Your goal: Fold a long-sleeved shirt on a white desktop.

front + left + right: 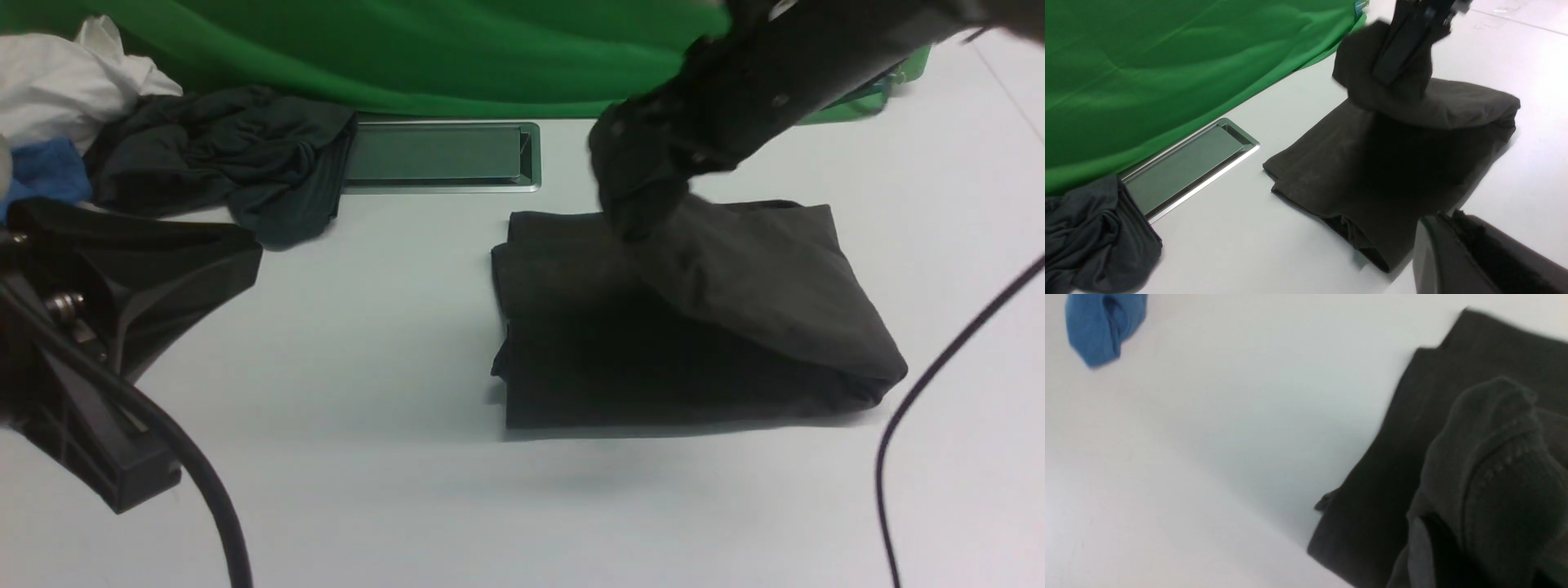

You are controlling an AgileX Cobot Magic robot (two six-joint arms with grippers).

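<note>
The long-sleeved shirt (694, 327) lies as a dark folded rectangle right of centre on the white desktop (367, 343). Its right half is raised off the lower layer and slopes up toward the back. My right gripper (645, 204) is shut on that raised cloth at the shirt's far edge, and fabric wraps round its fingers (1494, 457). The left wrist view shows the same lifted flap (1437, 106) hanging from the right gripper (1396, 69). My left gripper (249, 249) hovers at the near left, shut and holding nothing, its tip (1437, 218) well clear of the shirt.
The grey metal-framed hatch (441, 155) is set in the desktop behind the shirt. A dark grey-teal garment (229, 155), a blue shirt (41, 171) and white cloth (65, 73) are piled at the far left. A green backdrop (408, 49) hangs behind. A black cable (939, 384) crosses the right side.
</note>
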